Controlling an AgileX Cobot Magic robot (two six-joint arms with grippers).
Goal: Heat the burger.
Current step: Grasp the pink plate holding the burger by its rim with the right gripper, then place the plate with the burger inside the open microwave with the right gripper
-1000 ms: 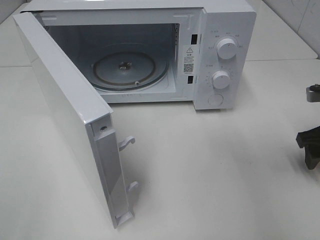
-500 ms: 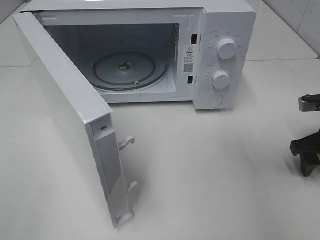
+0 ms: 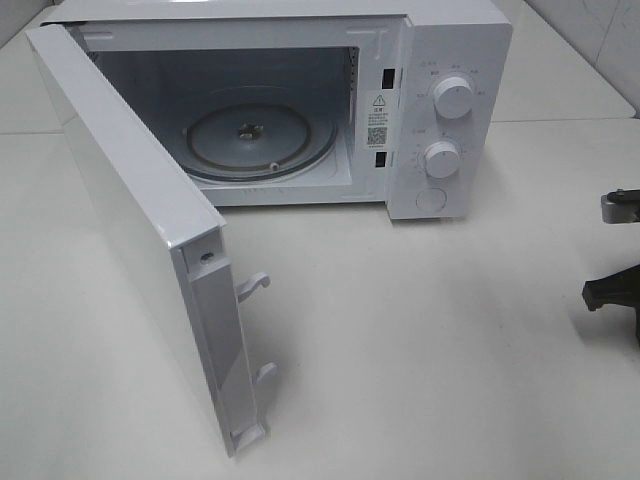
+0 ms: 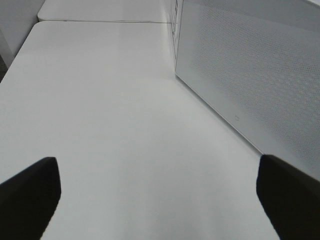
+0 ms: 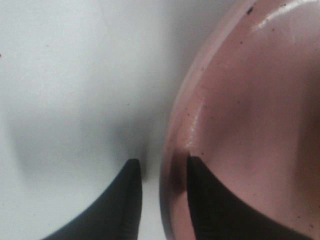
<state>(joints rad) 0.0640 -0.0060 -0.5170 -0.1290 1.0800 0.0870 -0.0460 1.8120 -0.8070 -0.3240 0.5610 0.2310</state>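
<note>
The burger is out of view. A pink plate [image 5: 250, 125] fills one side of the right wrist view, resting on the white table. My right gripper [image 5: 162, 200] straddles the plate's rim, one finger outside it and one inside, standing close together with a thin strip of table showing beside the outer finger. From the high camera only a dark part of this gripper [image 3: 615, 290] shows at the right edge. My left gripper [image 4: 160, 200] is open above bare table, beside the microwave's door [image 4: 250, 75]. The white microwave [image 3: 450, 100] stands open with its glass turntable [image 3: 258, 140] bare.
The microwave door [image 3: 140, 230] swings far out to the front left, its latch hooks [image 3: 255, 285] pointing right. Two knobs [image 3: 453, 98] and a button sit on the right panel. A table seam runs behind the microwave.
The right gripper has sunk a little at the right edge of the high view, and its fingers have come much closer together. The left gripper and the microwave have not moved.
</note>
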